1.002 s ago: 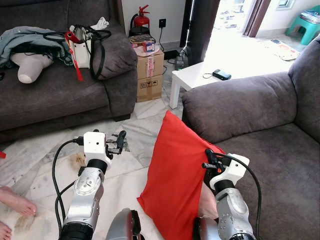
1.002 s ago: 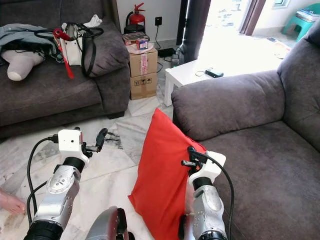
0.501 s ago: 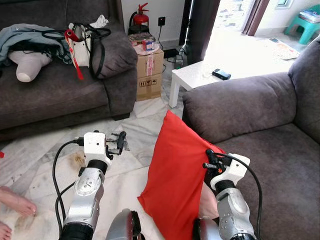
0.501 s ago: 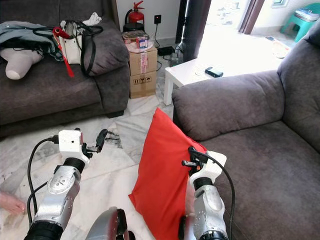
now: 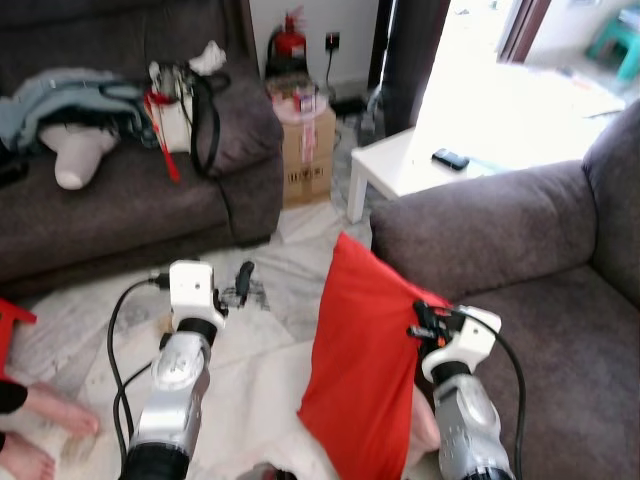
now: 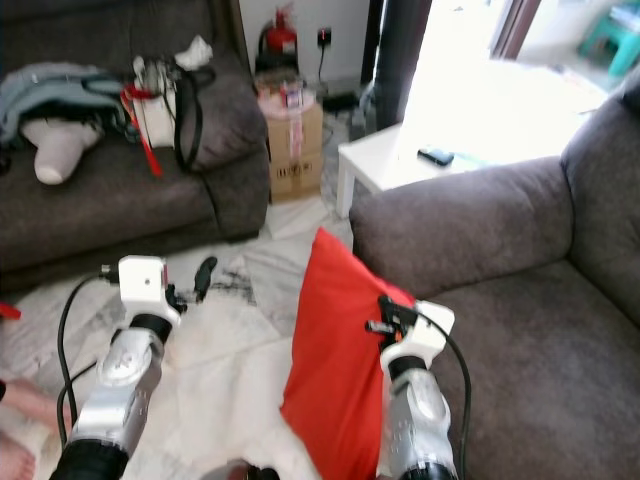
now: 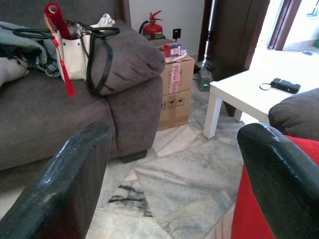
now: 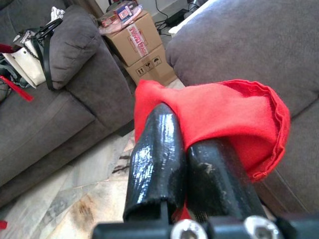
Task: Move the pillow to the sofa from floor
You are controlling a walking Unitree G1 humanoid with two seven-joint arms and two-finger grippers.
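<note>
The right gripper (image 5: 418,331) is close to the robot, low and a bit to the right. Its two black fingers (image 8: 159,149) are pressed together on a corner of the red pillow (image 5: 365,370). The cloth bunches up around the fingers. The pillow stands up tall on one edge. Its bottom is down by the pale marble floor (image 5: 265,370). Its right side leans on the front of the grey sofa (image 5: 500,215), and its top corner reaches up near the sofa's arm.

The left gripper (image 5: 243,280) is held out over the floor, to the left of the pillow and not touching it. Its fingers (image 7: 75,179) are spread wide with nothing between them.

At the far left edge, a person's bare feet (image 5: 45,430) rest on the floor.

Farther back is a second dark sofa (image 5: 130,190). A white bag with black straps (image 5: 180,95), some clothes and a pale stuffed shape (image 5: 78,155) lie on it. Beside that sofa stands a cardboard box (image 5: 308,150). A red fire extinguisher (image 5: 290,40) is behind the box, by the wall. To the right is a small white table (image 5: 410,165) with a little black thing (image 5: 451,158) on top, in bright light.
</note>
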